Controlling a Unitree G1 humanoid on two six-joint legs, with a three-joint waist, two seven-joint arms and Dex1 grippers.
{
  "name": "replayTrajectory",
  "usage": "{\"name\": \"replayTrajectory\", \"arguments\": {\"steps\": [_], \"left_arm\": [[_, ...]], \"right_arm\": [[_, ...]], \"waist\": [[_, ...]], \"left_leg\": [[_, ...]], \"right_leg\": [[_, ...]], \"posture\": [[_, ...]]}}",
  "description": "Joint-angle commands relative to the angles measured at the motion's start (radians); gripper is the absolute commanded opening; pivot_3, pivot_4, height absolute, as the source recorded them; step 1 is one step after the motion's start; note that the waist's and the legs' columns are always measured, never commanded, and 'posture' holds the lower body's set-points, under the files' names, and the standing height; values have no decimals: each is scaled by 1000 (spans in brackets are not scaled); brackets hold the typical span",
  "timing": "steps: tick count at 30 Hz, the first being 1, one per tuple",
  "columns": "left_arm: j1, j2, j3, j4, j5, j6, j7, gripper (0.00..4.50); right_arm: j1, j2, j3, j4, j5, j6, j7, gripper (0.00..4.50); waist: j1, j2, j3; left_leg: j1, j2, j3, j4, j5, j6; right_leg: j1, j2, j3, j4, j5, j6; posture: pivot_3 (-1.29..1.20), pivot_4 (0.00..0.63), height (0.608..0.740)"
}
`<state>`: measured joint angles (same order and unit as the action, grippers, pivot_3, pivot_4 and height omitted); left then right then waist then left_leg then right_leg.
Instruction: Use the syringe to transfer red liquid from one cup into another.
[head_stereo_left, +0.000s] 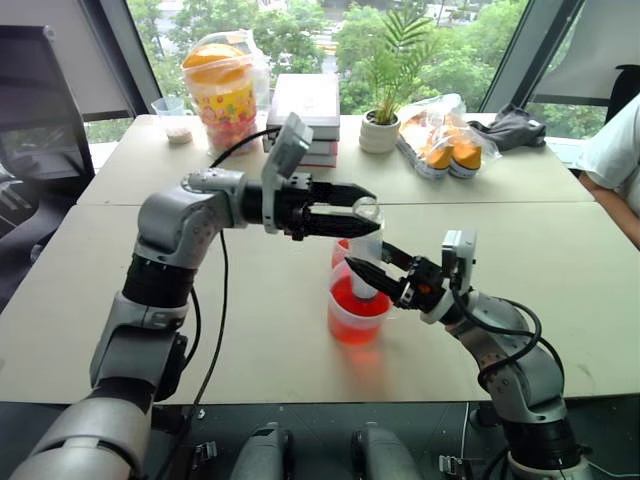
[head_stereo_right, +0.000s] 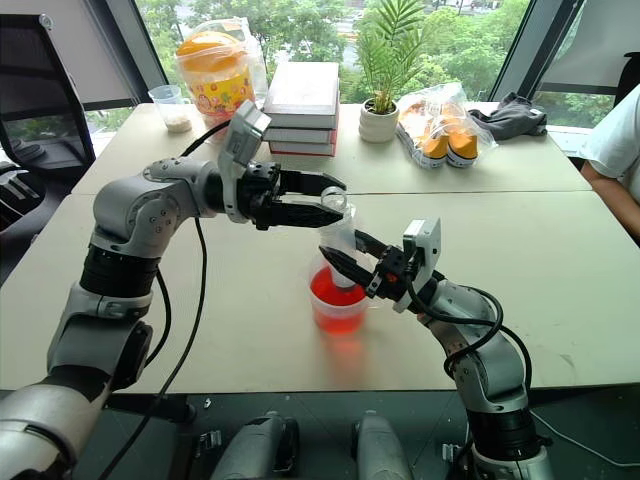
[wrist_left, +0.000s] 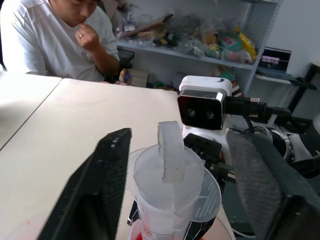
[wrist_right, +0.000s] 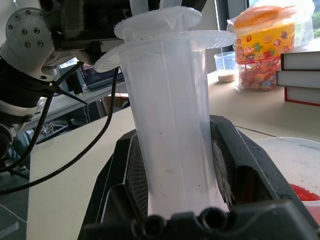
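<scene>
While the right end effector is clamped on the barrel of the syringe and holds it upright, the tip is dipped into the red liquid of the wider handled cup, which stands on the desk near the robot's side. Gripping low on the barrel leaves the plunger head and the finger flange clear above it, a hold that appears chosen so that the other arm can work the plunger. The left end effector reaches level across from the robot's left at the height of the plunger top; the left wrist view shows its two fingers standing apart on either side of the plunger head, partly open and not visibly touching it. The plunger sits low, close to the flange, so the barrel is judged to be not yet filled, and the step in hand is taken to be seizing the plunger to draw liquid up. The small plain cup is seen just behind the handled cup, largely hidden by the syringe and arms; it appears to hold red liquid too. At the far edge of the desk stand books, a potted plant and a snack tub, well apart from the work.
</scene>
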<state>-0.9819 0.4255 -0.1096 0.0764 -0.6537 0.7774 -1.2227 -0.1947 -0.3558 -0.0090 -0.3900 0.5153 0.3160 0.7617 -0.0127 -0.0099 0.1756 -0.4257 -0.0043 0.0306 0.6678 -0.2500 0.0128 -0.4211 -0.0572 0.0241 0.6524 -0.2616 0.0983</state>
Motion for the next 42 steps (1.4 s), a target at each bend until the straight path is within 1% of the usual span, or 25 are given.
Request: {"name": "replayTrajectory", "arguments": {"steps": [1,2,3,7,13,18,24,30,39,41,42], "left_arm": [[-29,1,12,-19,-7,-3,-2,951],[-27,4,10,-22,-7,-2,-5,396],[-26,5,9,-24,-6,-1,-6,51],[-37,9,10,-25,2,-10,-5,51],[-104,9,53,19,-4,-20,4,51],[-141,25,73,56,5,-42,-2,51],[-176,53,100,102,19,-77,-8,51],[-198,70,106,141,28,-106,-16,51],[-196,66,94,148,30,-110,-22,51],[-186,65,86,141,30,-106,-25,942],[-176,65,81,136,30,-100,-28,1302]], "right_arm": [[-1,-6,9,-27,1,-19,2,1408],[-1,-7,10,-27,1,-19,2,1408],[-2,-9,11,-26,1,-20,2,1408],[0,-22,16,-28,16,-3,12,1408],[-16,-50,27,-11,58,40,43,1408],[-31,-74,43,13,80,66,68,1408],[-25,-76,57,37,83,67,84,1408],[-20,-85,56,42,86,63,89,1408],[-27,-98,49,24,95,69,84,1408],[-45,-100,39,12,106,76,72,1408],[-57,-102,32,6,112,81,66,1408]], "waist": [[0,0,0],[0,0,0],[0,0,0],[0,0,0],[0,0,0],[1,0,0],[0,0,0],[1,0,0],[1,0,0],[1,0,0],[-1,0,0]], "left_leg": [[0,0,0,0,0,0],[0,0,0,0,0,0],[0,0,0,0,0,0],[0,0,0,0,0,0],[0,0,0,0,0,0],[0,0,0,0,0,0],[0,0,0,0,0,0],[0,0,0,0,0,0],[0,0,0,0,0,0],[0,0,0,0,0,0],[0,0,0,0,0,0]], "right_leg": [[0,0,0,0,0,0],[0,0,0,0,0,0],[0,0,0,0,0,0],[0,0,0,0,0,0],[0,0,0,0,0,0],[0,0,0,0,0,0],[0,0,0,0,0,0],[0,0,0,0,0,0],[0,0,0,0,0,0],[0,0,0,0,0,0],[0,0,0,0,0,0]], "posture": [[0,150,740],[0,150,740],[0,150,740],[0,150,740],[0,150,740],[0,150,740],[0,150,740],[0,150,740],[0,150,740],[0,150,740],[0,150,740]]}}
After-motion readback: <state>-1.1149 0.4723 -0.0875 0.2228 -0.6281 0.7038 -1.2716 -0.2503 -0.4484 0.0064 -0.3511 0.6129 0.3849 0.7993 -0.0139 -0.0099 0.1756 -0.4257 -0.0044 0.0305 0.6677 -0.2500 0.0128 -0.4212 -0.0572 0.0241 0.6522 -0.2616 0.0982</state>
